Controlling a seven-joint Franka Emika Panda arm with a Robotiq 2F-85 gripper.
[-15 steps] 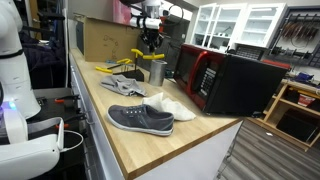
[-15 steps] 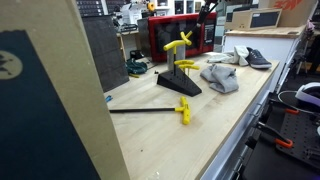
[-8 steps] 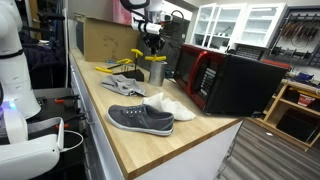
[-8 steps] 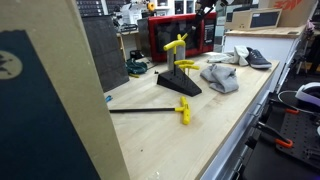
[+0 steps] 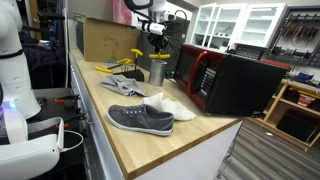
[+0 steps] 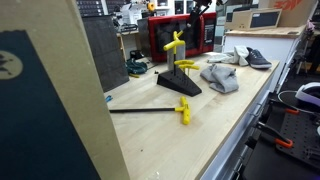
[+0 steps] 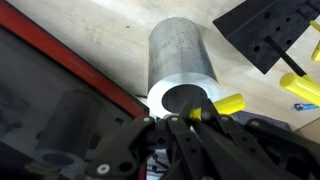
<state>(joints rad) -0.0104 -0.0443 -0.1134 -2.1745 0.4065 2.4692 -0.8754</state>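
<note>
The gripper [image 5: 155, 44] hangs over the far end of the wooden worktop [image 5: 118, 142], directly above a metal cup [image 5: 157, 72] that stands upright on the wood. The cup is hemmed in. A red-fronted microwave [image 5: 204, 76] stands just beside it on one side, its red edge running close past the cup in the wrist view [image 7: 60, 72]. On the other side the black stand [image 7: 268, 36] with yellow pegs sits near. A cardboard box [image 5: 100, 40] closes off the back. The open room lies toward the near end of the worktop, past the grey shoe [image 5: 140, 119] and the white cloth [image 5: 172, 105], and along the bare front edge.

The pale mark on the dark blue panel [image 6: 20, 70] is cropped and cannot be read, and nothing on the microwave is legible at this size.

In the wrist view the gripper [image 7: 183, 122] has its fingers brought together, poised over the dark mouth of the cup [image 7: 182, 58]. A yellow peg [image 7: 227, 103] juts out sideways at the rim, right between the fingertips. The fingers pinch it.
</note>
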